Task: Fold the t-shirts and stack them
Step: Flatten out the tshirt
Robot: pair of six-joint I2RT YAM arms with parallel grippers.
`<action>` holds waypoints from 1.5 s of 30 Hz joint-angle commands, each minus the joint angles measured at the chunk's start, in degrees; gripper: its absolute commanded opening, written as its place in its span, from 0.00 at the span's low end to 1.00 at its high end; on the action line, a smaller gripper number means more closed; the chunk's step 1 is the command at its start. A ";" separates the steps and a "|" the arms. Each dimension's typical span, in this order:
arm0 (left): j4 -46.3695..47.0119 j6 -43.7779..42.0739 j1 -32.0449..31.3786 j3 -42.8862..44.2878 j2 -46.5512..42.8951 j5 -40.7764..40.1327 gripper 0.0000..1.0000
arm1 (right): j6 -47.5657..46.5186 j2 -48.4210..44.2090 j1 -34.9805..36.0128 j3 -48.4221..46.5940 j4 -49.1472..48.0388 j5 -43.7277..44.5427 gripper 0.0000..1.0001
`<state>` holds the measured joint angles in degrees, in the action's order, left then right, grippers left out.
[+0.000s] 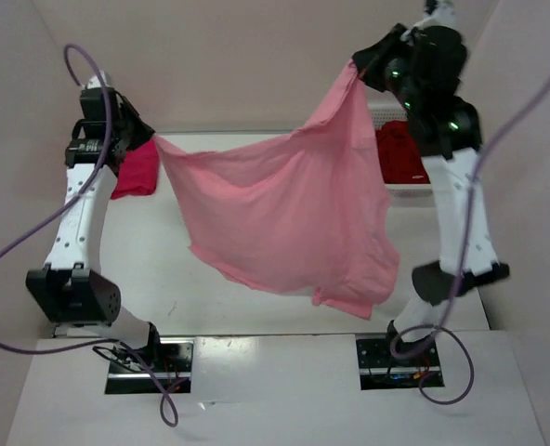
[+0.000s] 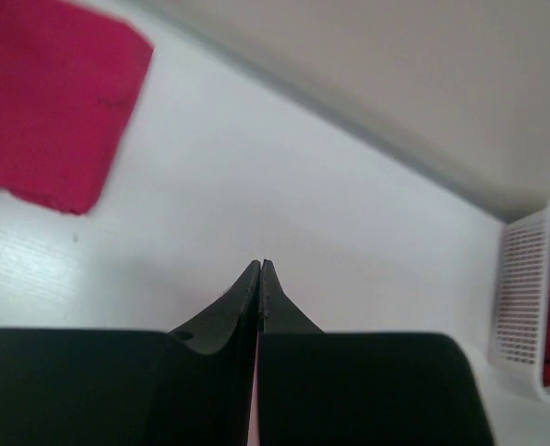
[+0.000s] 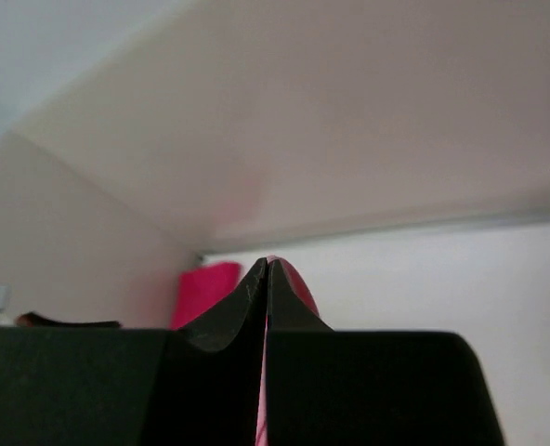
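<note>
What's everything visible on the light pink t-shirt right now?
The light pink t-shirt is thin, soft cloth, unfolded, hanging as a wrinkled sheet above the table. The left gripper pinches one corner low; the right gripper pinches the opposite corner higher, so the top edge slopes and sags between them. The bottom edge hangs unevenly, lowest at the right. Both wrist views show only a pink sliver between shut jaws. Whether it touches the table is unclear.

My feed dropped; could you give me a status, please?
Left gripper, right gripper shut on pink shirt, aloft. Magenta shirt lies far left. Nothing obstructing.
</note>
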<state>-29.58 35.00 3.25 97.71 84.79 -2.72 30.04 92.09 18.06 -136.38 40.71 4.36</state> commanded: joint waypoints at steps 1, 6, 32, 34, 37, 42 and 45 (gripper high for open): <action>3.83 0.33 1.67 -0.33 3.44 2.19 0.00 | -1.91 12.27 -4.43 -1.24 0.06 -6.29 0.00; 3.05 0.86 2.91 10.20 11.95 4.39 0.00 | -2.62 23.39 -4.97 -16.72 2.89 -4.54 0.00; 13.76 2.97 11.27 -10.84 1.01 9.58 0.00 | 2.74 -13.58 -6.02 56.97 -7.49 -1.28 0.00; 14.37 2.96 10.73 -21.96 -1.37 8.88 0.00 | 3.52 -15.71 -6.02 67.05 -7.49 -3.73 0.00; 13.68 2.96 10.73 -32.46 -6.12 7.65 0.00 | 4.84 -19.31 -6.02 75.78 -5.56 -7.77 0.00; 8.59 2.26 10.73 -48.46 -12.98 6.41 0.00 | 7.48 -25.80 -6.02 83.19 0.84 -14.98 0.00; 4.37 1.73 10.73 -49.99 -16.06 7.28 0.00 | 9.85 -31.86 -6.02 85.13 4.19 -19.82 0.00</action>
<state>-23.81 38.76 13.69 47.94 72.73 4.80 37.08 65.89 12.34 -52.82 40.53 -9.13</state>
